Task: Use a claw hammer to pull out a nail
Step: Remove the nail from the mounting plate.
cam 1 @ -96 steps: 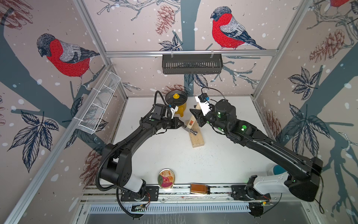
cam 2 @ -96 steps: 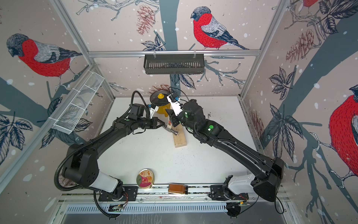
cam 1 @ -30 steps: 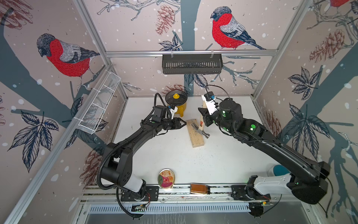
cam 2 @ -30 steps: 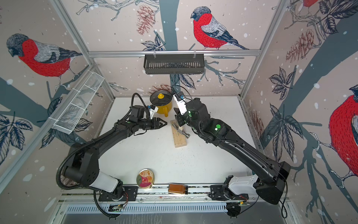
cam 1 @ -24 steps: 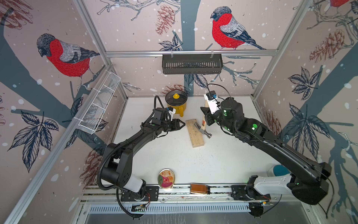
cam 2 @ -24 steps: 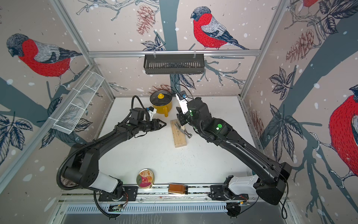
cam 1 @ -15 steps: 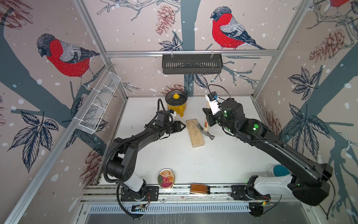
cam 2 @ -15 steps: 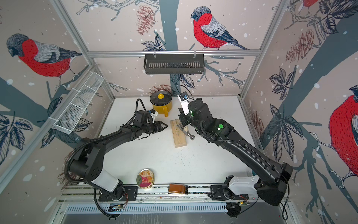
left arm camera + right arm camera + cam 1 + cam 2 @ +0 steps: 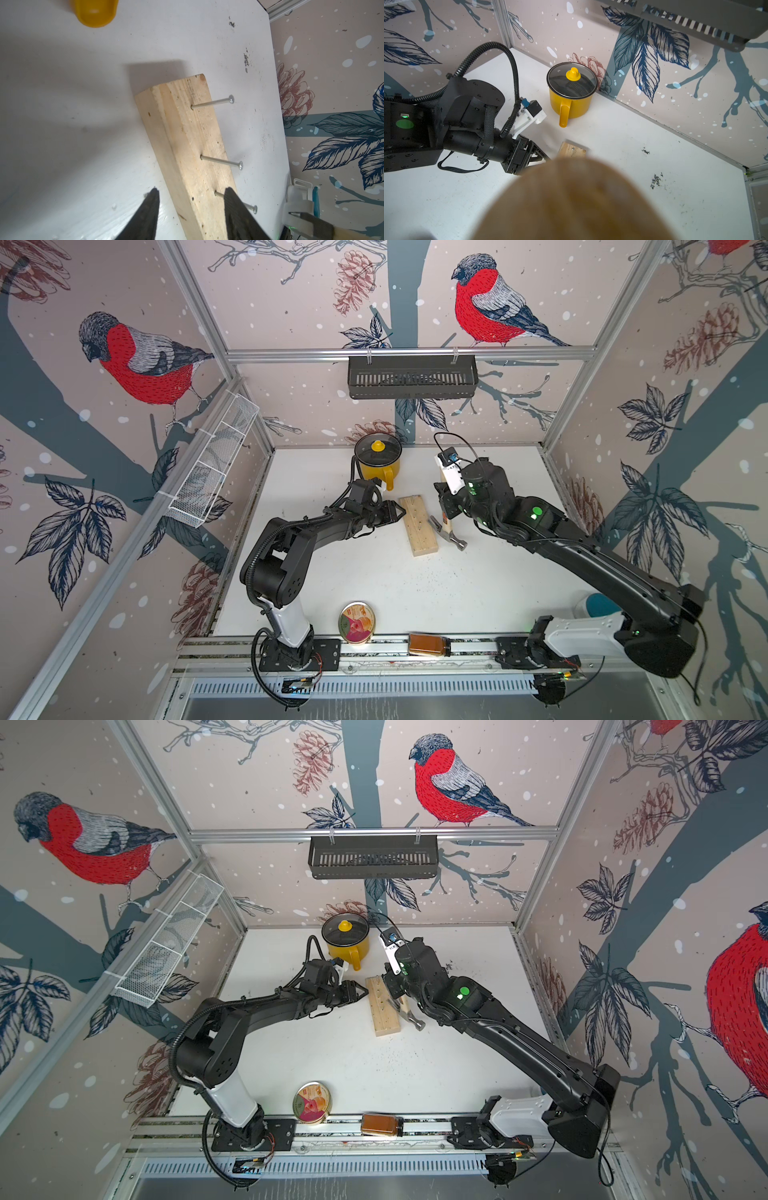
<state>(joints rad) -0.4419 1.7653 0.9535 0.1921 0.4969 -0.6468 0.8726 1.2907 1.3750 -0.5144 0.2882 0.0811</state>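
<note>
The claw hammer's grey head hangs low just right of the pale wooden block in both top views, head. My right gripper is shut on its wooden handle, whose blurred end fills the right wrist view. Three nails stand out of the block: nail, nail, nail. My left gripper is open and straddles the block's left long edge: one finger over the table, one over the top face by the nearest nail. Left gripper sits at the block's far left.
A yellow pot with a glass lid stands behind the block near the back wall. A round tin and an amber jar lie at the front rail. A wire basket hangs on the left wall, a black shelf on the back wall.
The right arm has carried the hammer head off the block to its right side. The left arm has dropped and slid right, bringing its gripper up to the block, jaws much wider.
</note>
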